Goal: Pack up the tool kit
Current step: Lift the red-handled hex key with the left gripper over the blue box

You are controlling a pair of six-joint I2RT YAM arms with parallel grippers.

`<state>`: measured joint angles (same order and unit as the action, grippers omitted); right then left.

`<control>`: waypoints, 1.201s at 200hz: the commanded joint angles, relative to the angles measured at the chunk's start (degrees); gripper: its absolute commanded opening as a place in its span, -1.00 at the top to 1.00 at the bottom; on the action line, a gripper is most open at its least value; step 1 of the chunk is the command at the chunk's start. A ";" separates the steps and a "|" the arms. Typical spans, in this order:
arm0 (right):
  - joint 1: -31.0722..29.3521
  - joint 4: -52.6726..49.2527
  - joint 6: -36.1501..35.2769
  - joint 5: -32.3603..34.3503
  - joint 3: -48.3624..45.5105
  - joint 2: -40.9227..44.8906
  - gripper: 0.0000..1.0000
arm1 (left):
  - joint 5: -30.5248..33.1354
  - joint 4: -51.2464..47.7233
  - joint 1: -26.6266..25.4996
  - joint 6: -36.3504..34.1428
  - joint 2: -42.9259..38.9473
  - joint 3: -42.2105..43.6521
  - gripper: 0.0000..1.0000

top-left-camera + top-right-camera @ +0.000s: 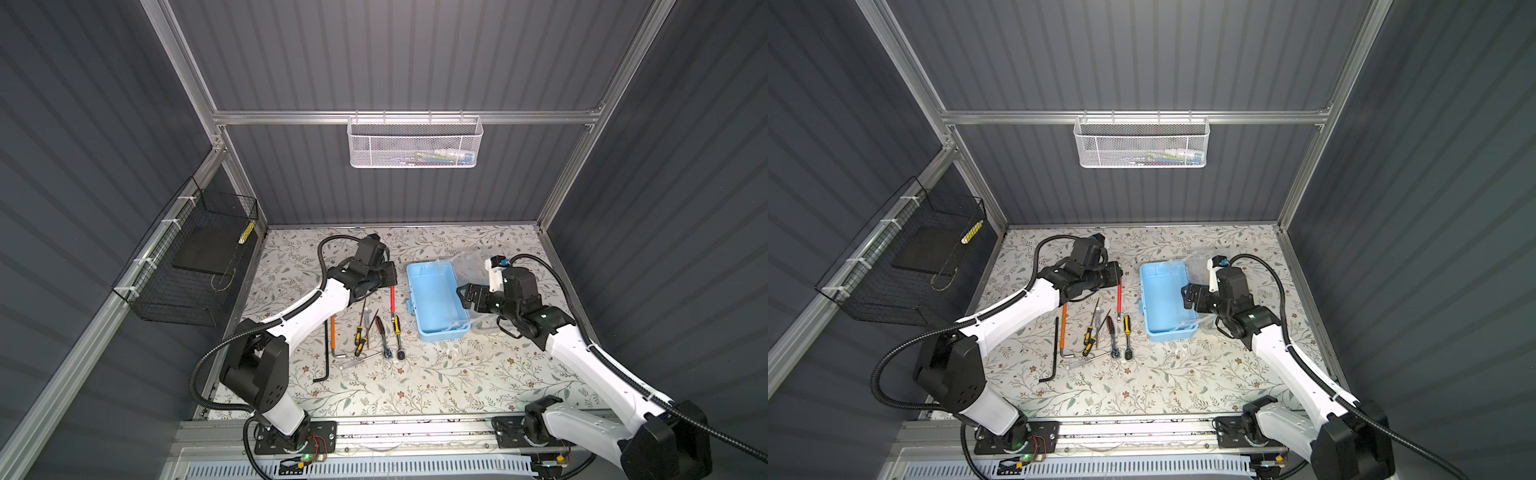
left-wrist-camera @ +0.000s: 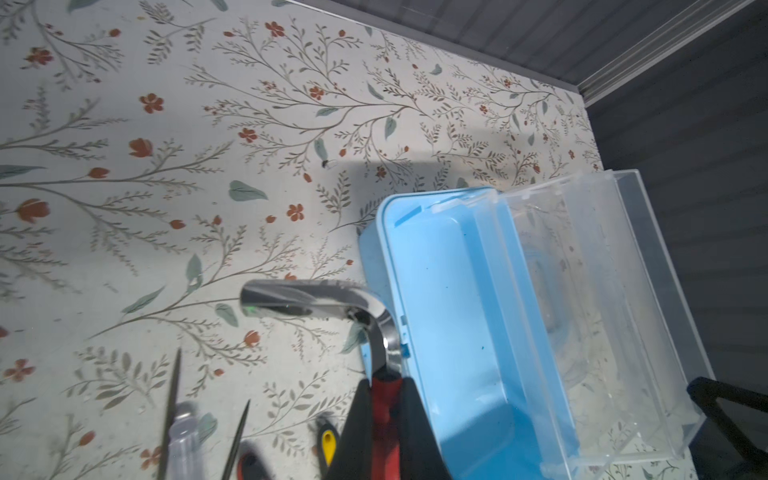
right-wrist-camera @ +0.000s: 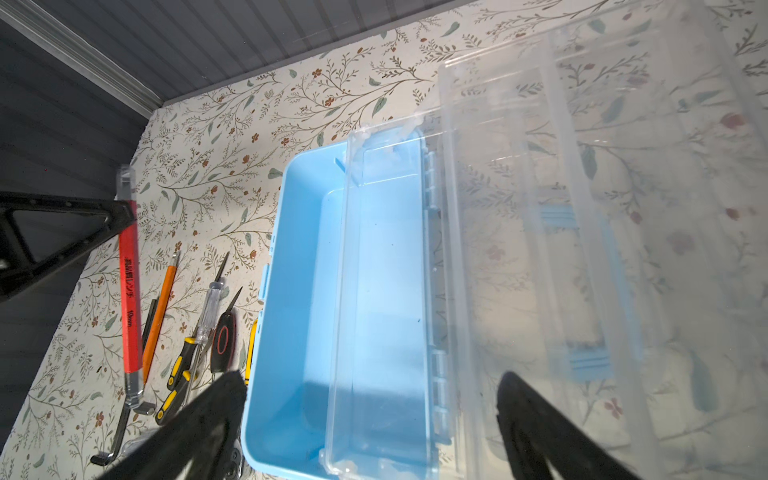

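A floral-papered tabletop (image 1: 457, 374) is enclosed by grey ribbed walls. On it the light blue tool box (image 1: 436, 299) is seen open, its clear lid (image 3: 582, 208) swung back, with loose tools (image 1: 374, 332) laid beside it. A red-sleeved L-shaped wrench (image 1: 392, 297) is clamped in the left gripper (image 2: 384, 399), just beside the box's rim. The right gripper (image 3: 372, 384) is spread empty above the box. The wrench's bent end could be snagged on that rim, or the grippers knocked together there.
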<state>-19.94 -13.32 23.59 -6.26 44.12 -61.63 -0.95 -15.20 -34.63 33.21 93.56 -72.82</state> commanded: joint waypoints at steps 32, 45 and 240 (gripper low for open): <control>1.34 -0.45 0.48 -0.87 -1.57 1.67 -0.92 | -2.30 6.80 -5.14 3.85 6.43 -7.67 1.00; 1.55 -0.56 0.40 -0.98 -1.72 1.82 -0.92 | -2.22 7.34 -6.11 4.46 8.20 -10.06 1.00; 5.16 -1.97 -0.50 -2.74 -3.98 4.32 -0.92 | 1.85 1.78 -10.27 9.77 23.02 -18.15 1.00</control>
<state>-15.22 -14.79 23.77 -7.99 40.82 -57.67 0.25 -12.49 -44.36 41.67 116.44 -89.10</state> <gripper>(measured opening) 0.958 0.110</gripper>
